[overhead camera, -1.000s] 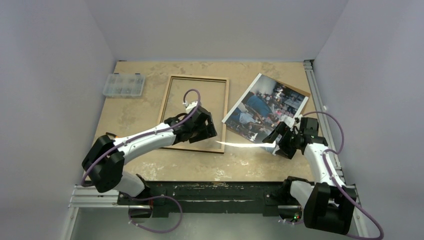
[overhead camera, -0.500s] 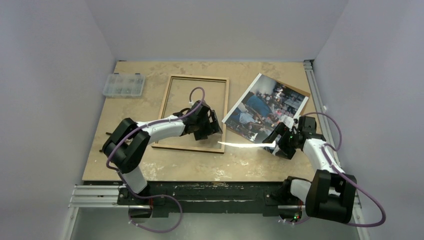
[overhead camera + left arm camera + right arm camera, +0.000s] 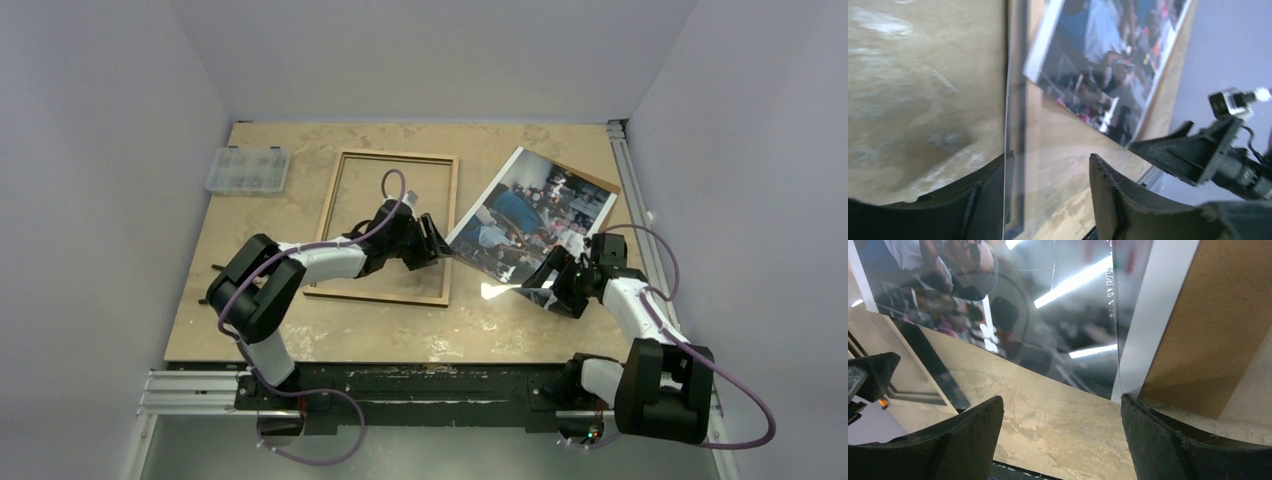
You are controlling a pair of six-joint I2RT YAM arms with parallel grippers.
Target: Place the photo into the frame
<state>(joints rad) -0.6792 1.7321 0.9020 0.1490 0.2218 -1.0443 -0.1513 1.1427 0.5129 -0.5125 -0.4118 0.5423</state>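
The photo (image 3: 528,212) lies face up at the right, on a brown backing board (image 3: 598,183). The frame (image 3: 394,155) lies tan back up at centre. A clear glossy pane (image 3: 500,290) covers the photo's near part and glares. My left gripper (image 3: 432,243) is open over the frame's right rail, beside the photo's near-left corner. In the left wrist view its jaws (image 3: 1050,157) stand apart, the pane's thin edge (image 3: 1007,125) by the left finger, the photo (image 3: 1098,60) ahead. My right gripper (image 3: 553,287) is open at the photo's near corner (image 3: 1062,399); photo (image 3: 948,290) and board (image 3: 1218,325) show.
A clear plastic compartment box (image 3: 247,169) sits at the far left of the table. A metal rail (image 3: 633,195) runs along the table's right edge. The right arm (image 3: 1198,155) shows close in the left wrist view. Grey walls enclose three sides.
My left gripper has swung right and away across the frame, to the photo's near-left corner. The glare on the pane has shrunk. My right gripper has barely moved.
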